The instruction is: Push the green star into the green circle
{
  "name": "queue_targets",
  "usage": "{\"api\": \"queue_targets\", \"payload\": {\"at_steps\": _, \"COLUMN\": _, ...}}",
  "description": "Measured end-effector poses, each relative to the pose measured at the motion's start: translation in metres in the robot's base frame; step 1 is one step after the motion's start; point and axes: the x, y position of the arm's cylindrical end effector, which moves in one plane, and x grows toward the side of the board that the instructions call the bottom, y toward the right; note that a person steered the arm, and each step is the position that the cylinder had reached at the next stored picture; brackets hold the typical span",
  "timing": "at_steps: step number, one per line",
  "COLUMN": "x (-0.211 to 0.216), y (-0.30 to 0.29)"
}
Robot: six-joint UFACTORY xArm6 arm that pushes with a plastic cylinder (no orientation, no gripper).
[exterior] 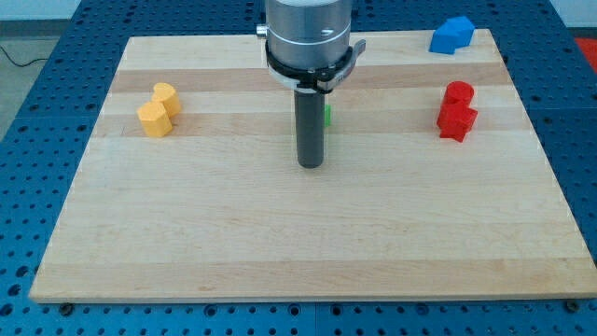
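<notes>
My rod comes down from the view's top centre and my tip point(311, 164) rests on the wooden board point(280, 243) near its middle. Only a thin sliver of a green block point(326, 114) shows at the rod's right edge, well above the tip; its shape cannot be made out, and the rest is hidden behind the rod. I cannot tell a green star from a green circle here. I cannot tell if the tip touches the green block.
Two yellow blocks point(159, 110) sit touching at the view's left. Two red blocks point(457, 110) sit touching at the view's right. Two blue blocks lie at the board's top right corner. The arm's grey body point(308, 33) covers the top centre.
</notes>
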Motion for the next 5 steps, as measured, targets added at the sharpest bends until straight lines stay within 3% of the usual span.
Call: {"api": "queue_targets", "payload": {"at_steps": 5, "x": -0.014, "y": 0.006}}
